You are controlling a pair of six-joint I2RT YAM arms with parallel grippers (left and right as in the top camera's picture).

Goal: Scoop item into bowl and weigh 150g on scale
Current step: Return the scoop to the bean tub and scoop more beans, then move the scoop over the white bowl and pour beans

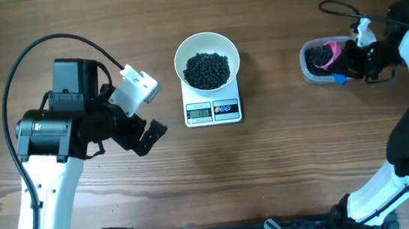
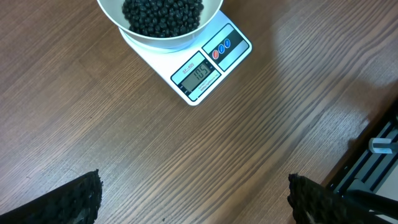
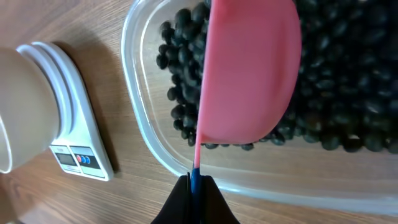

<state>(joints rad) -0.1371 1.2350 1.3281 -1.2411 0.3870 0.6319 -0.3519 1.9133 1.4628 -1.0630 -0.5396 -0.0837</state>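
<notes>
Item [image 1: 207, 70] below bowl [image 1: 181, 56] rim; left pincer [image 2: 194, 208] apart over open table [image 1: 307, 165], right pincer [image 3: 196, 186] tight on scoop [image 3: 249, 74]

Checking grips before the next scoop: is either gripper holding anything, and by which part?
The right gripper pinches the pink scoop by its thin blue handle; the left gripper is open and empty.

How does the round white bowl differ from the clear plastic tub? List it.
The round white bowl is opaque, circular; the clear plastic tub see-through, rounded-rectangular. The bowl sits on the white square scale; the tub stands on the wooden table. Only the tub has the pink scoop in it. Both hold small black beads.
</notes>
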